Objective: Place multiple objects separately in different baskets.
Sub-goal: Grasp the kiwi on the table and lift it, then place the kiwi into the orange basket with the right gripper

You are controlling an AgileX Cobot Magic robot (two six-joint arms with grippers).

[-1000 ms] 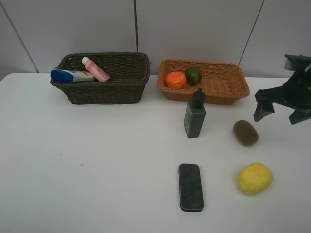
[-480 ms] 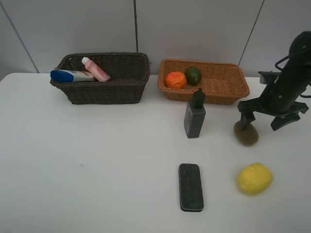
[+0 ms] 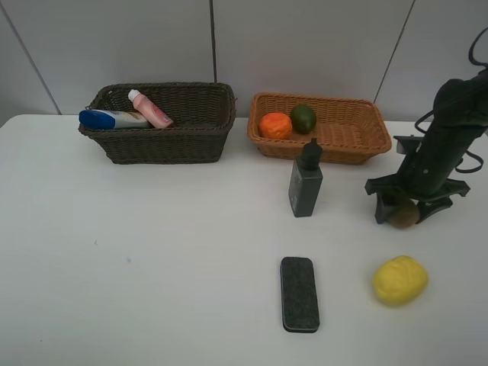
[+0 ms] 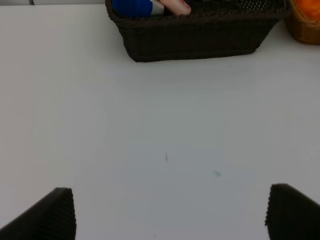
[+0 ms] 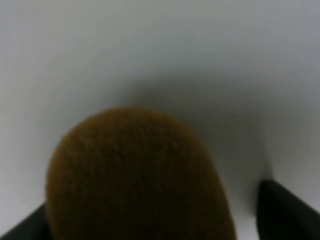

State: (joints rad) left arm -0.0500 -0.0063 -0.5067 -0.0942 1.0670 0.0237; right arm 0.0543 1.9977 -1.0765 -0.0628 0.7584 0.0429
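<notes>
My right gripper (image 3: pixel 403 207) has come down over the brown kiwi (image 3: pixel 405 216) on the table at the right, one finger on each side, jaws open. In the right wrist view the kiwi (image 5: pixel 135 175) fills the space between the fingertips (image 5: pixel 287 210), with a gap on one side. The dark brown basket (image 3: pixel 160 145) holds the white blue-capped bottle (image 3: pixel 107 119) and the pink bottle (image 3: pixel 150 108). The light tan basket (image 3: pixel 351 141) holds the orange (image 3: pixel 275 125) and the green avocado (image 3: pixel 303 118). My left gripper (image 4: pixel 170 215) is open over bare table.
The dark grey bottle (image 3: pixel 306 183) stands upright just in front of the tan basket. The dark eraser block (image 3: pixel 299 293) lies near the front middle. The yellow lemon (image 3: pixel 399 280) lies in front of the kiwi. The left wrist view shows the dark basket (image 4: pixel 195 37).
My right arm came in from the right edge and dropped down, its open fingers now straddling the kiwi. The kiwi seems nudged slightly right. Nothing else moved.
</notes>
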